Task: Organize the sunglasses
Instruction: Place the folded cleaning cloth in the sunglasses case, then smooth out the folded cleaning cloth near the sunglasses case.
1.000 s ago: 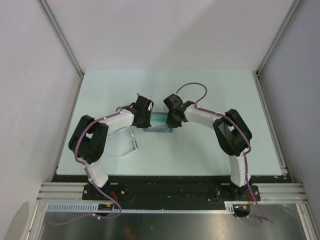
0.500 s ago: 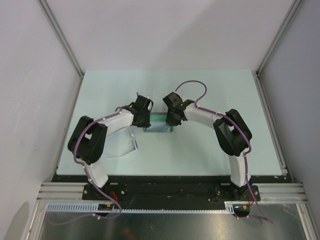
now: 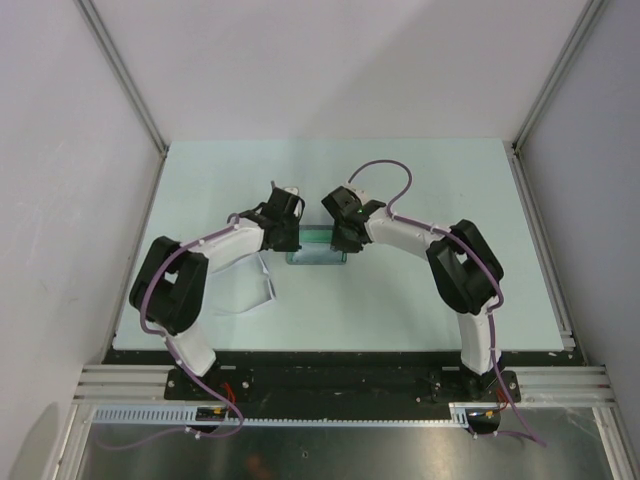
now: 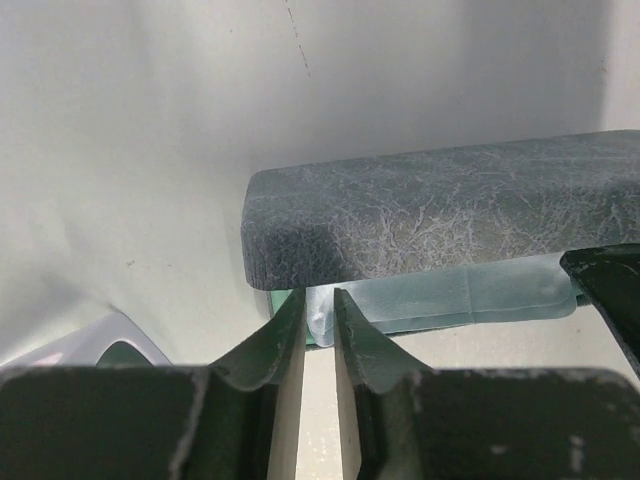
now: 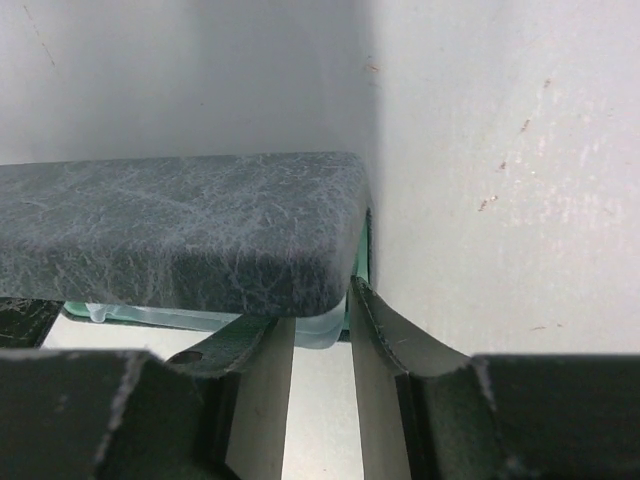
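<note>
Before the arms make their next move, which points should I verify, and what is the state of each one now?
1. Thin white-framed sunglasses put away: not ok, they lie on the pale table beside the left arm.
2. Grey textured oblong case between both grippers: ok.
3. Right gripper fingers apart: ok; a pale cloth under the lid of the case sits between them.
4. Left gripper free of that cloth: cannot tell, the gap is narrow.
5. Case open enough for the sunglasses: cannot tell.
</note>
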Motion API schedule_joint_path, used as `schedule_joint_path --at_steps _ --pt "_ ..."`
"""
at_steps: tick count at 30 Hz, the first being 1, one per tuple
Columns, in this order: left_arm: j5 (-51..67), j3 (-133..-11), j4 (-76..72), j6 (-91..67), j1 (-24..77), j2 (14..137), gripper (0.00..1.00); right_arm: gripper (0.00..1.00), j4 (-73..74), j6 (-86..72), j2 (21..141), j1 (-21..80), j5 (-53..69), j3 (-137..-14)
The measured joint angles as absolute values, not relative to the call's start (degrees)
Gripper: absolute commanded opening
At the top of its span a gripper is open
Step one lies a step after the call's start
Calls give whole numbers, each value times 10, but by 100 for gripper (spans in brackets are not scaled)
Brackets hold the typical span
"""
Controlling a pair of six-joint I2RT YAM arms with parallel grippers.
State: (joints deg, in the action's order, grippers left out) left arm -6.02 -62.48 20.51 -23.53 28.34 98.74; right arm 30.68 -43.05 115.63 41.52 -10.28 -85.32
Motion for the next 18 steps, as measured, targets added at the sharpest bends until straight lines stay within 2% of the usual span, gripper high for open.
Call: schedule_joint_path --at_steps 12,18 --pt "-42 -626 206 -240 283 986 19 25 303 -415 1133 444 -138 -861" --pt "-29 -633 203 -246 283 987 16 11 282 -412 1136 446 -107 -862"
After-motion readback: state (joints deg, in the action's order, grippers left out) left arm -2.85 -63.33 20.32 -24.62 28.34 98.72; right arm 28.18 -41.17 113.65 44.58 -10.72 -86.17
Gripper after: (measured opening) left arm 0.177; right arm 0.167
